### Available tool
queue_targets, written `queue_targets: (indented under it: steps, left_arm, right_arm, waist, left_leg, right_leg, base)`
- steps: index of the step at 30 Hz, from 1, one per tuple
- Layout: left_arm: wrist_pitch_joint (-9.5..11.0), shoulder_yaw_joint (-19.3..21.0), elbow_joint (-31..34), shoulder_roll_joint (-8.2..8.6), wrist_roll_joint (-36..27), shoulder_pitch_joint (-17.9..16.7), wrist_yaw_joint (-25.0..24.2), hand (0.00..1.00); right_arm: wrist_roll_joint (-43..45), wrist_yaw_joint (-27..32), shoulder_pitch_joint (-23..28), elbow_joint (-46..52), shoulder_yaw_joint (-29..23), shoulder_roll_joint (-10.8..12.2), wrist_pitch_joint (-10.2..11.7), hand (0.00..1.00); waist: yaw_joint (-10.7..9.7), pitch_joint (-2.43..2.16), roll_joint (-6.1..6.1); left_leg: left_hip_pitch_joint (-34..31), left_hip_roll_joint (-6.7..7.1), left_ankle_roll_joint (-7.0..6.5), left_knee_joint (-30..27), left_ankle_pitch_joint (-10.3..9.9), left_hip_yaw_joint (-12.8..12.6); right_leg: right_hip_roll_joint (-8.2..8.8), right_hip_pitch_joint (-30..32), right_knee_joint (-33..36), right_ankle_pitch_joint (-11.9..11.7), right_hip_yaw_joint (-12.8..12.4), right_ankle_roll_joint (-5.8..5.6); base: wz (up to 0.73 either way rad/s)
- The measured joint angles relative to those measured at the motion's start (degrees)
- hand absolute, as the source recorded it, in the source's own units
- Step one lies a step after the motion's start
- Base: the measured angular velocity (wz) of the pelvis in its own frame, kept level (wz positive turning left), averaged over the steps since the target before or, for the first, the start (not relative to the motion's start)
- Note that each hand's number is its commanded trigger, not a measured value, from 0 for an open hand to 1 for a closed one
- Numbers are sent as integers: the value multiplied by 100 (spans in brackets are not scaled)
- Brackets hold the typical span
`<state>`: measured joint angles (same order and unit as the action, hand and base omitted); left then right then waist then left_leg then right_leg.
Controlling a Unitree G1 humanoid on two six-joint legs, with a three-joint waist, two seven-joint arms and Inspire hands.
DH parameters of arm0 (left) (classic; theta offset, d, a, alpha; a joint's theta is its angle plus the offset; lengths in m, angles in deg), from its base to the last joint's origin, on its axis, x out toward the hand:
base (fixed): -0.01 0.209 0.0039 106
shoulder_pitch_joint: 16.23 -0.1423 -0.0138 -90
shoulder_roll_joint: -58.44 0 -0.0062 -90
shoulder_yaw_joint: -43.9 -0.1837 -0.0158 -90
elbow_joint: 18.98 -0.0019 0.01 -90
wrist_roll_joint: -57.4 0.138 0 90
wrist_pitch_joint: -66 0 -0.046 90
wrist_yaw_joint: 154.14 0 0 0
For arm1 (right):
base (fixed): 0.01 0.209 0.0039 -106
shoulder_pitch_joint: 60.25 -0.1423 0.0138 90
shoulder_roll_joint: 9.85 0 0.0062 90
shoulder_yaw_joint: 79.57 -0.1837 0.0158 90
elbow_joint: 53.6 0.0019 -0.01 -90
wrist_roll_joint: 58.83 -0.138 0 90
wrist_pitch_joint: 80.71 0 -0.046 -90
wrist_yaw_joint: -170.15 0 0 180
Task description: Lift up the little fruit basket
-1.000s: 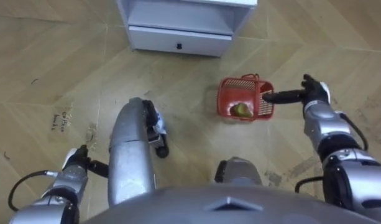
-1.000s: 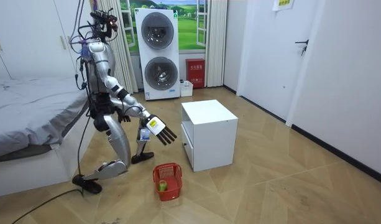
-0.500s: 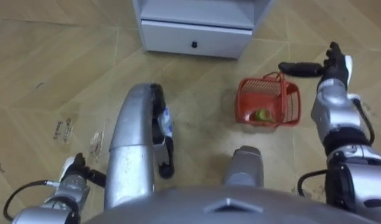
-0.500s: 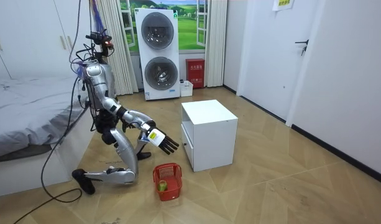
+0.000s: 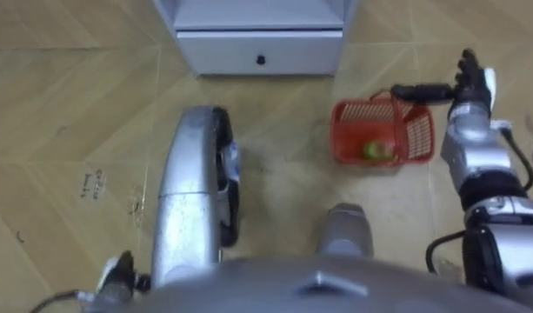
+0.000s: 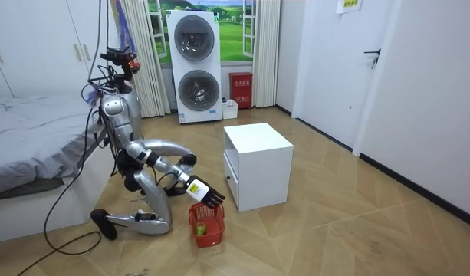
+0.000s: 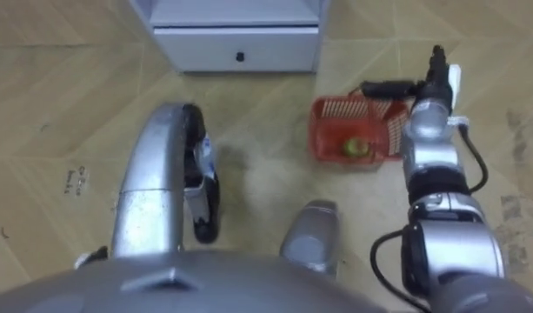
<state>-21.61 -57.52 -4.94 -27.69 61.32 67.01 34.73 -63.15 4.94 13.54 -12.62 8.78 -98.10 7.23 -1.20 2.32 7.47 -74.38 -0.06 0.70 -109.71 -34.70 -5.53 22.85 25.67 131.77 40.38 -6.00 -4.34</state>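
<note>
Kneeling by white cabinet [image 5: 257,52], R hand [image 5: 469,87] w/ fingers straight over far rim of red fruit basket [image 5: 418,139]

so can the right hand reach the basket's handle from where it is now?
Probably yes. The right hand, open, hovers above the rim of the red basket, fingers pointing across it; nothing lies between them. The green fruit sits low inside, out of the way.

Over basket [image 5: 363,110]: open air, I see my right hand [image 5: 469,87] straight-fingered at its rim.
Beyond: cabinet [image 5: 223,39] stands near, walling that side.
Left: bare floor [image 5: 283,148].
</note>
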Motion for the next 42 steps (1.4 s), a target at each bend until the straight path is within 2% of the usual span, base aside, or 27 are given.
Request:
queue_targets:
  steps: [5, 9, 12, 15, 20, 26, 36, 41, 42]
  left_arm:
    - [137, -50, 39, -18, 4, 95, -113, 0]
    - [136, -80, 33, -21, 1, 81, -123, 0]
    - [136, -236, 32, -54, -130, 81, -128, 0]
    - [137, -308, 28, -58, -216, 83, -153, 0]
    - [104, -574, 1, -60, -217, 83, -235, 0]
    - [12, -582, -7, -61, -218, 99, -390, 0]
    - [0, -692, -10, -69, -525, 85, -629, 0]
    - [1, -922, 8, -71, -852, 81, -680, 0]
    - [0, -924, 17, -71, -876, 81, -680, 0]
  right_arm:
    - [9, -64, -14, -175, 99, -90, 3, 0]
    - [-107, -122, -64, -227, 102, -142, 3, 0]
    - [-361, -127, -171, -234, 107, -181, 3, 0]
    - [-500, -150, -268, -255, 141, -218, 3, 0]
    - [-739, -335, -384, -522, 401, -333, 6, 0]
    - [-762, -605, -427, -933, 609, -418, 7, 0]
    - [-863, -862, -426, -1152, 721, -568, 6, 0]
    - [-937, -861, -430, -1389, 724, -571, 9, 0]
    - [-937, -862, -430, -1433, 724, -571, 9, 33]
  waist:
    - [16, -11, -15]
    - [32, 9, -52]
    - [73, 46, -106]
    - [142, 54, -177]
    - [339, 53, -258]
    - [456, 52, -278]
    - [467, 47, -305]
    - [477, 49, -384]
    - [477, 49, -395]
  left_leg:
    - [-143, 70, 157, 113, 26, 29]
    - [-201, 78, 155, 112, 25, -40]
    - [-222, 79, 143, 112, 18, -89]
    - [-313, 77, 147, 120, 21, -107]
    - [-382, 69, 160, 146, 29, -147]
    - [-449, 69, 205, 201, 54, -169]
    - [-503, 73, 225, 265, 67, -247]
    - [-521, 78, 216, 270, 73, -252]
    - [-526, 79, 219, 272, 77, -251]
  right_leg:
    - [24, 236, 122, 16, -19, -34]
    - [88, 308, 128, 30, -62, -61]
    - [107, 361, 133, 30, -109, -62]
    - [104, 480, 162, 30, -143, -62]
    - [118, 612, 201, 31, -189, -64]
    - [128, 730, 218, 32, -199, -67]
    - [205, 870, 220, 42, -232, -87]
    - [217, 867, 217, 43, -205, -89]
    - [214, 871, 217, 43, -203, -89]
  base:
    - [7]
    - [2]
    - [0]
    - [0]
    - [0]
    - [0]
    - [0]
    - [0]
    - [0]
